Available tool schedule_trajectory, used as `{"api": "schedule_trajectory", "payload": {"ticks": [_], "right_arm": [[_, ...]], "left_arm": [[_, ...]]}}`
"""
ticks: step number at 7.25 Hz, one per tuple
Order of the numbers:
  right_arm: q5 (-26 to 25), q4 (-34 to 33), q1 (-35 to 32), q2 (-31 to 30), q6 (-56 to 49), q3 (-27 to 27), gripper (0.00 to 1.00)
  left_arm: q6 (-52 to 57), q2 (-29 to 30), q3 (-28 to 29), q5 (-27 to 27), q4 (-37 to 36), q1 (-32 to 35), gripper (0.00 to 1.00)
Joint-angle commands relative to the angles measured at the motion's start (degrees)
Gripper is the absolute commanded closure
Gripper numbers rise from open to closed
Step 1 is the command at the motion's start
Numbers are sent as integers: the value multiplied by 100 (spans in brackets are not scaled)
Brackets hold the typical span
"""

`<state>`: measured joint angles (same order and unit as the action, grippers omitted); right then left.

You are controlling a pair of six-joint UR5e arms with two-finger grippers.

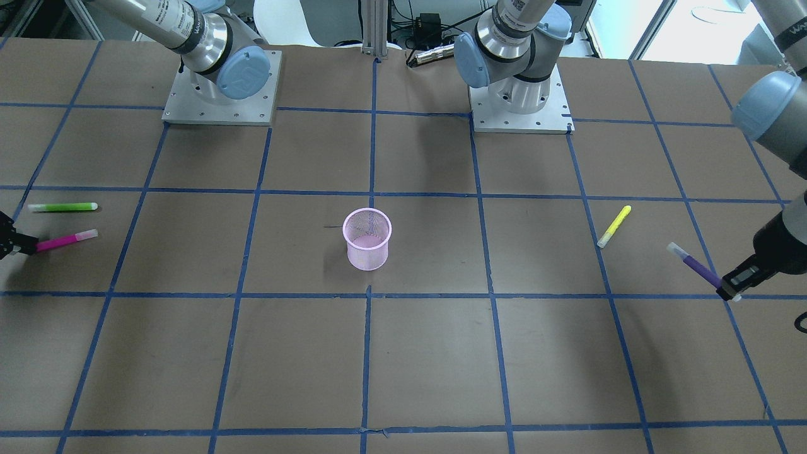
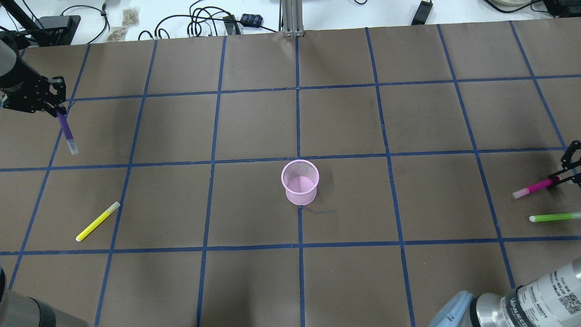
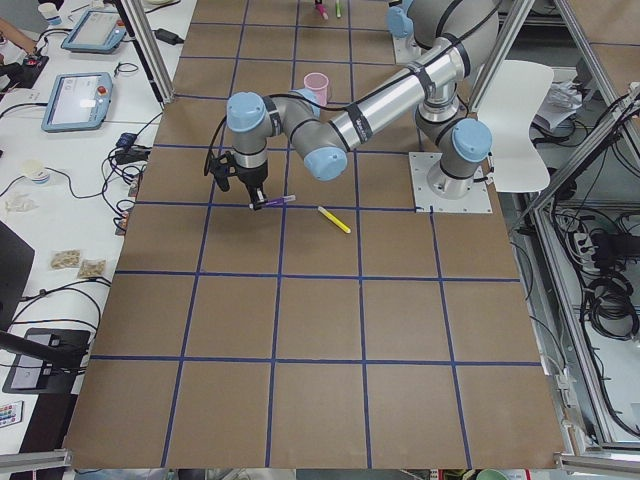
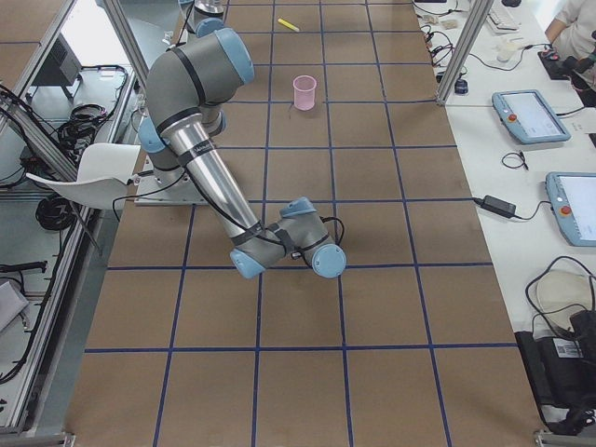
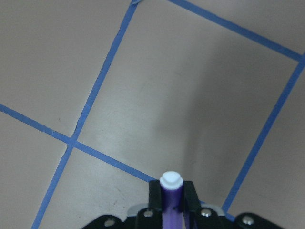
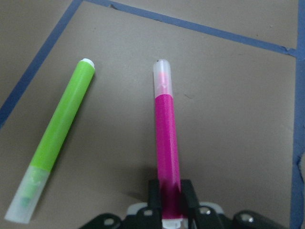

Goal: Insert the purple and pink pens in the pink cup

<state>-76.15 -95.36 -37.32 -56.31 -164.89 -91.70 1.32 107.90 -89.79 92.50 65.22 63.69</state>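
The pink mesh cup [image 2: 299,181] stands upright mid-table; it also shows in the front view [image 1: 367,239]. My left gripper [image 2: 56,109] is at the far left, shut on the end of the purple pen [image 2: 66,131], which hangs above the table. The left wrist view shows that pen [image 5: 170,198] between the fingers. My right gripper [image 2: 563,178] is at the far right, shut on the end of the pink pen [image 2: 535,187]. The right wrist view shows the pink pen [image 6: 167,152] low over the table, pointing away. I cannot tell if it touches.
A green pen [image 2: 556,217] lies just beside the pink pen, also in the right wrist view [image 6: 57,143]. A yellow pen [image 2: 98,221] lies on the left side, nearer the robot than the left gripper. Cables and boxes lie past the far table edge.
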Motion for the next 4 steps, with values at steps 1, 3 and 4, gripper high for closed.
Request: {"api": "schedule_trajectory", "payload": {"ticks": [1,3,4], "right_arm": [[65,0,-4,-46,27,12,86],[169,95,-109,-361,473,187,88],[170,209,-327,-633,710,188,88]], "left_arm": [[-656,-329,-82,5,-18,659,100],[-1130,-620,-100,14,-27,1091,100],[-1360,-699,-100,249,-88,1406,100]]}}
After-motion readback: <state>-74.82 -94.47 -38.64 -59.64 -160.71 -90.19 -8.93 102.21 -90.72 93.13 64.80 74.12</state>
